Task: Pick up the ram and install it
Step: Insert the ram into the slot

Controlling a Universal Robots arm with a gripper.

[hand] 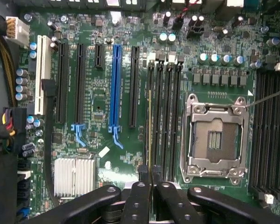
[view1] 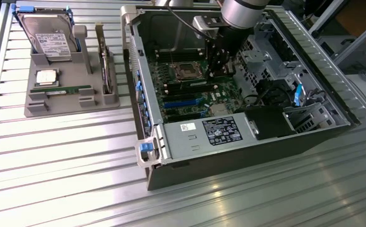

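The gripper (hand: 150, 179) was closed narrowly on the ram (hand: 150, 135), seen edge-on as a thin strip with a yellowish edge, held above the memory slots of the motherboard (hand: 102, 100) beside the empty processor socket (hand: 216, 137). A second green stick (view1: 61, 88) with a white label lay on the grey tray (view1: 69, 111) outside the computer case (view1: 170, 165).

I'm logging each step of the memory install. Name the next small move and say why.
Probably move the ram along the slot, toward the top of the wrist picture, to line it up before pressing down. The gripper is shut on the ram, which is held edge-on above the memory slots beside the empty processor socket.
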